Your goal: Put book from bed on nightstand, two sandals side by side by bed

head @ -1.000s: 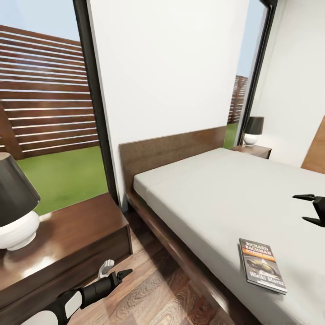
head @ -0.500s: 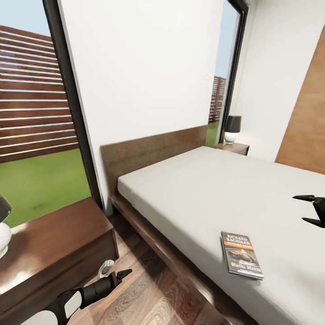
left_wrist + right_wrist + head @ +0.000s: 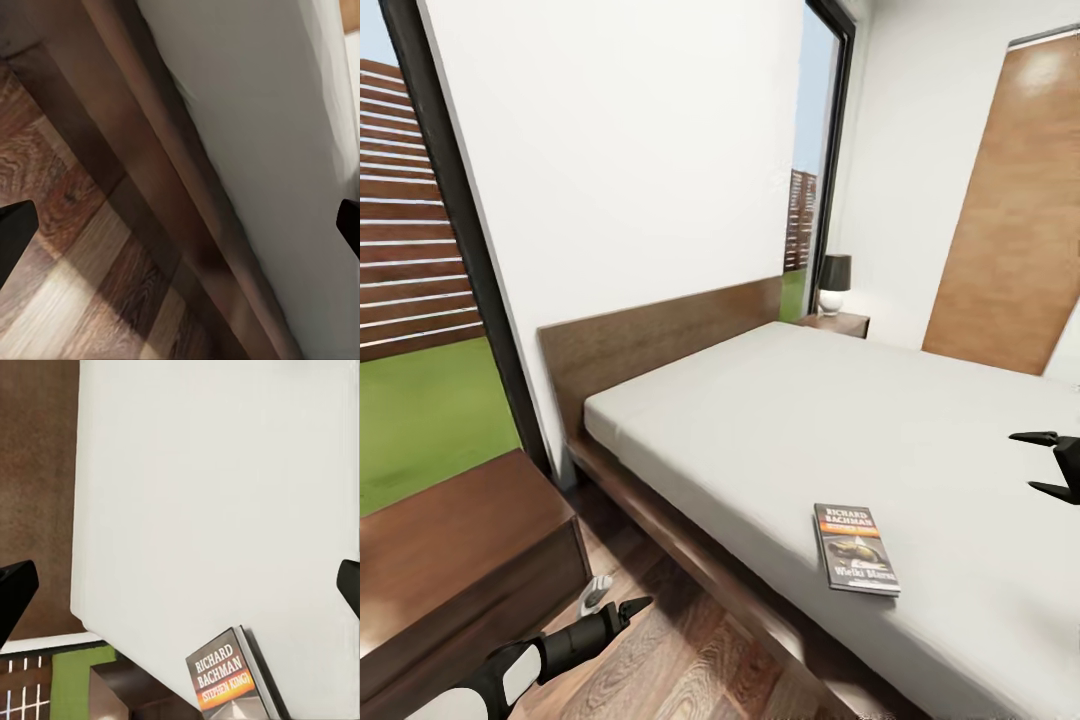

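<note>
The book [image 3: 856, 548] lies flat on the grey mattress of the bed [image 3: 790, 420], near the mattress edge that faces the robot, cover up, with the white "Richard Bachman" lettering and an orange band readable. In the right wrist view the book [image 3: 232, 675] shows at the picture's edge, resting on the same pale cover, with the dark headboard beyond.

The right gripper [image 3: 1043, 463] hangs over the mattress, well apart from the book, its 2 black fingers spread wide and holding nothing. The left gripper [image 3: 612, 603] sits low over the wood-plank floor [image 3: 690, 660], between the bed frame and the near nightstand [image 3: 450, 540]. Its fingers are released too: in the left wrist view the 2 black fingertips [image 3: 15, 232] stand at opposite edges of the picture, with bare floor planks and the dark side rail of the bed between them.

The near nightstand stands just beside the head of the bed, its glossy brown top catching light. A second nightstand [image 3: 838, 323] stands at the far side of the bed, carrying a lamp [image 3: 834, 283] with a black shade and a white base. A white wall rises behind the headboard, with a tall dark-framed window [image 3: 420, 250] showing grass and a slatted fence on one side and a narrower window on the other. A brown wooden door [image 3: 1010, 210] stands in the far wall.
</note>
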Controlling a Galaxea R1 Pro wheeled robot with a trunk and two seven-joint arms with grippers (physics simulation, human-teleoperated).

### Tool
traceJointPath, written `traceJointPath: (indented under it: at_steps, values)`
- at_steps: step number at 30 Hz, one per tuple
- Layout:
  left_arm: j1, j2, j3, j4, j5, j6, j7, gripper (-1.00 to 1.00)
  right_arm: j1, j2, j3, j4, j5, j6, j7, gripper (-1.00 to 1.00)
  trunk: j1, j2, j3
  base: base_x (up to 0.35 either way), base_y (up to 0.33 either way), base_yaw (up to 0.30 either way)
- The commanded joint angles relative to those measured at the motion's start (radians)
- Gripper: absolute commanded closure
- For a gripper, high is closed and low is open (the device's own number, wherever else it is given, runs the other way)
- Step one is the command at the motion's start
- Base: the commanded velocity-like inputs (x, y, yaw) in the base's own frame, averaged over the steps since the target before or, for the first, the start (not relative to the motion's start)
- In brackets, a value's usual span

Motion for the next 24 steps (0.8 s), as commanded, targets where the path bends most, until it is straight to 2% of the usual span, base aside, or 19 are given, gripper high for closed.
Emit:
traceJointPath:
  at_steps: [1,24]
  values:
    - [0.000,0.000,-0.001,0.000,0.008,0.010,-0.002,-1.00,-0.002,-0.001,0.005,0.001,0.006,0.001,0.010,-1.00,0.000,0.000,-0.001,0.000,0.000,-0.102]
    - [0.000,0.000,-0.001,0.000,0.007,0.010,-0.002,-1.00,-0.002,-0.001,0.005,0.002,0.013,0.000,0.010,-1.00,0.000,0.000,-0.001,0.000,0.000,-0.017]
